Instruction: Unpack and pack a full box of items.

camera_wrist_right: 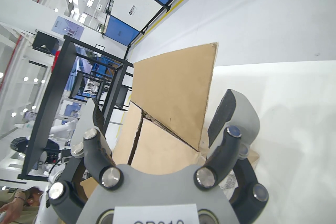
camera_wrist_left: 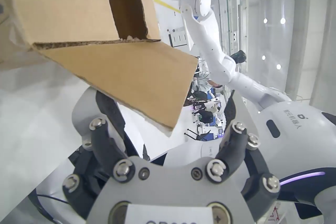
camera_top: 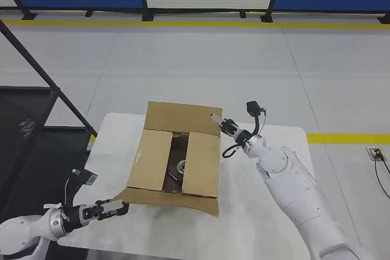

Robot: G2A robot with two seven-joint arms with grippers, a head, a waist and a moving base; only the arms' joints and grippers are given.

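Left gripper: the left gripper (camera_wrist_left: pixel 168 117) sits low at the near edge of the white bench (camera_top: pixel 120 140). Its jaws are spread wide and hold nothing.
Near end flap: the near end flap (camera_wrist_left: pixel 131 75) slopes outward and down from the box's near edge. Its free corner hangs between the open jaws, and I cannot tell whether it touches either one.
Step in hand: by my judgement, working the two end flaps.
Doing it well: bite the card well in from the corner, since a thin edge may slip or crease. Swing the flap about its fold line rather than tugging it, because a light box would likely slide on the bench. Steadying the opposite end at the same time should help.
Box: the brown cardboard box (camera_top: pixel 201 162) stands in the middle of the bench.
Side flaps: the two long side flaps (camera_top: pixel 149 159) are folded inward but do not meet, leaving a dark slot between them.
Contents: through the slot (camera_top: pixel 177 170) I see a small purple thing and a pale round one, both too small to name. The flaps hide how full the box is.
Far end flap: the far end flap (camera_wrist_right: pixel 173 83) is unfolded and leans away from the opening.
Right gripper: the right gripper (camera_wrist_right: pixel 160 117) is at the box's far right corner. Its jaws are apart and empty, with the far flap's side edge just ahead of them, and contact is unclear.
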